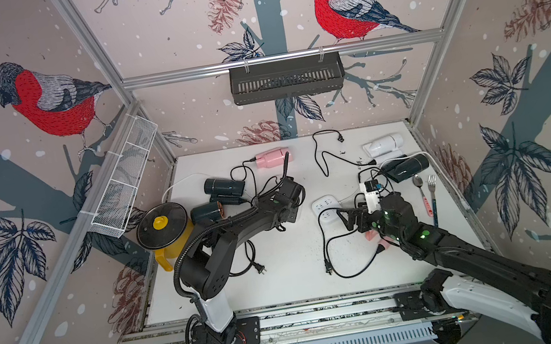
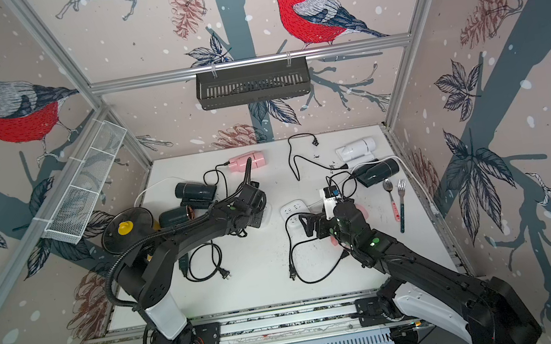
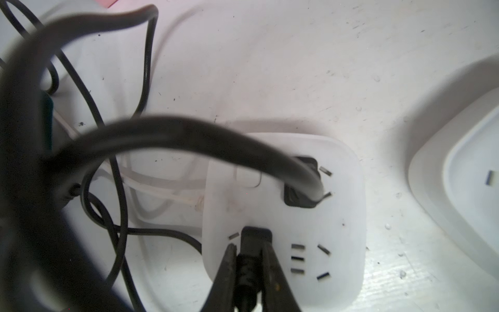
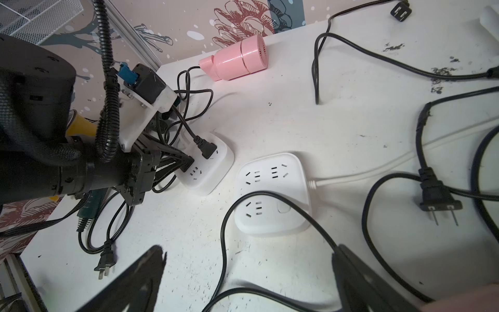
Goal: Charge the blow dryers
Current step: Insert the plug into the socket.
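One black plug [image 3: 299, 194] sits in the power strip [image 3: 337, 216]; left end effector [image 3: 249, 244] pinches a second plug [image 3: 256, 233] there — right end effector [image 4: 249, 250] spread, other plugs [image 4: 437, 200] lie loose.

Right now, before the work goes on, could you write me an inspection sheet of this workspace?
Surface: white table, dark specks.
Job's things: pink blow dryer, white blow dryer, black blow dryers, dark green blow dryer.
Clutter: yellow pot, spoon, fork.
Grippers: left tool shut on black plug at a power strip; right tool open, holding nothing.
Cables: one seated plug beside it; four loose plugs on the table; second power strip unused.
Surroundings: black basket on rear rail, mesh basket on side wall.
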